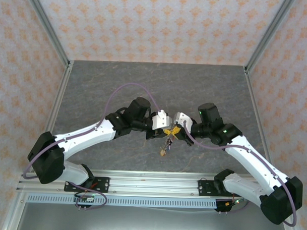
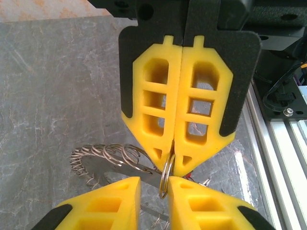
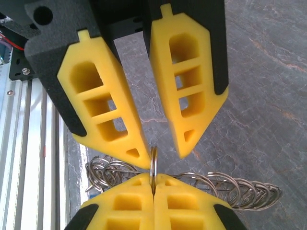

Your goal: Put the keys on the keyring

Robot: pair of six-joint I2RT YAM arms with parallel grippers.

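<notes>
My two grippers meet tip to tip above the middle of the table. My right gripper (image 3: 154, 176) (image 2: 171, 165) (image 1: 177, 129) is shut on a thin silver ring (image 3: 154, 158), seen edge-on, that belongs to the keyring. The keyring's coil of wire loops (image 2: 108, 154) (image 3: 230, 189) spreads out behind the fingers. My left gripper (image 2: 154, 180) (image 3: 164, 158) (image 1: 166, 128) is open, and the thin ring (image 2: 164, 186) stands in its gap, close to one finger. The keys (image 1: 165, 145) hang in a small bunch below the fingertips, above the table.
The grey stone-patterned tabletop (image 1: 159, 85) lies below. An aluminium rail (image 1: 151, 183) runs along the near edge by the arm bases, and patterned walls with metal posts (image 1: 48, 30) close off the back and sides.
</notes>
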